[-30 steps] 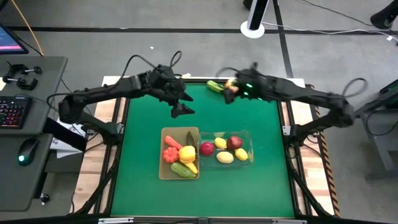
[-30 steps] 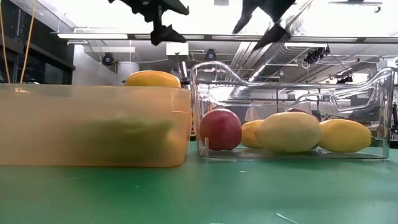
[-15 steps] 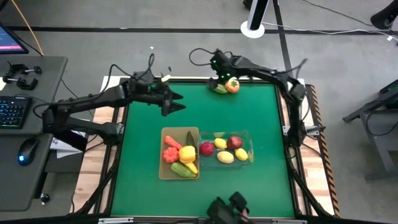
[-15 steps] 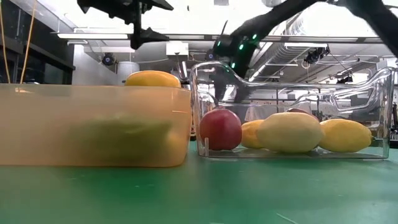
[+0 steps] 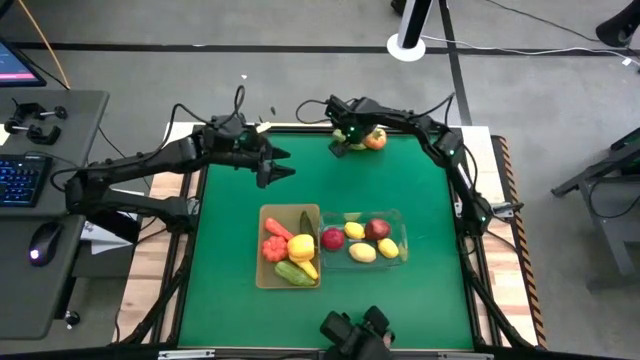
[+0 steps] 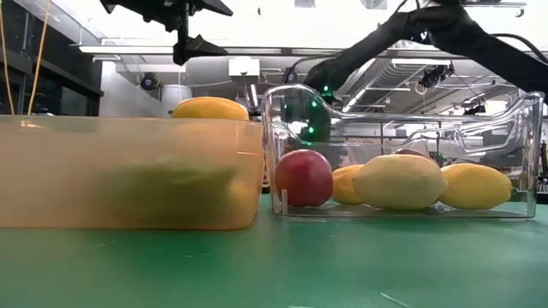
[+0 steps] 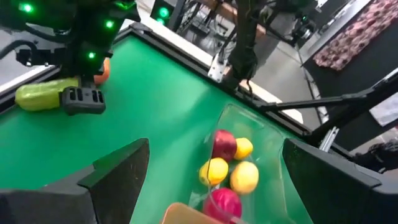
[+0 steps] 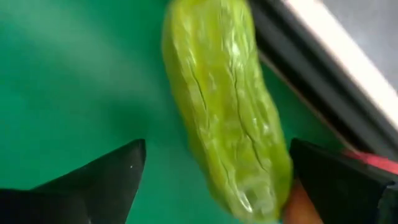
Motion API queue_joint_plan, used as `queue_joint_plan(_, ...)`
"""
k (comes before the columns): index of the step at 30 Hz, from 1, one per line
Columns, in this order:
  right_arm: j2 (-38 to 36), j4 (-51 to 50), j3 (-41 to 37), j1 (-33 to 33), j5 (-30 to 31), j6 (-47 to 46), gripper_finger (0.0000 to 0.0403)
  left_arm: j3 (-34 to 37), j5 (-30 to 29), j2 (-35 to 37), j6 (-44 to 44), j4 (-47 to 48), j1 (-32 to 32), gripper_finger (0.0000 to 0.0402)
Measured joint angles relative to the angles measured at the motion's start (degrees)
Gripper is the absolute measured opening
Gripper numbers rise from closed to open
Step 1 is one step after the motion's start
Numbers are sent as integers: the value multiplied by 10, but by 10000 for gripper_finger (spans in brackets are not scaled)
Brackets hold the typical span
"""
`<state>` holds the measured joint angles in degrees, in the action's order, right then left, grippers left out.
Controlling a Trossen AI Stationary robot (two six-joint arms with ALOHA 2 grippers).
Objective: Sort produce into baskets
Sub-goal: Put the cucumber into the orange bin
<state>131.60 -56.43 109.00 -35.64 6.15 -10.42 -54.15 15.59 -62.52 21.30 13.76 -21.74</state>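
The right gripper (image 5: 345, 140) is down at the table's far edge, right over the cucumber (image 8: 227, 106). The cucumber lies flat on the green mat (image 5: 400, 180) beside the rim, straight ahead between the fingers, its long axis pointing away from the wrist, with something orange-red (image 5: 375, 139) touching its near end. Fingers spread wide, nothing gripped yet. The left gripper (image 5: 277, 167) hovers open and empty, nearer the tan bin (image 5: 264, 280) and clear bin (image 5: 402, 215), both already stocked with produce.
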Motion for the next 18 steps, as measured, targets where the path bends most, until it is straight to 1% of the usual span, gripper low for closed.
queue_joint_plan(4,20,-1,-1,0,-1,-14,361,0,-4,0,-4,20,0,356)
queue_joint_plan(7,24,-3,1,0,-4,-28,314,0,-7,0,-4,29,0,356)
queue_joint_plan(10,24,-11,8,4,-4,-31,247,0,-9,0,-5,30,0,356)
queue_joint_plan(14,9,-24,33,11,3,-15,142,0,-9,0,-10,26,0,356)
queue_joint_plan(15,-2,-26,40,12,3,-11,133,0,-9,0,-11,27,0,356)
queue_joint_plan(18,-48,-33,47,20,2,5,133,0,-9,0,-10,27,0,356)
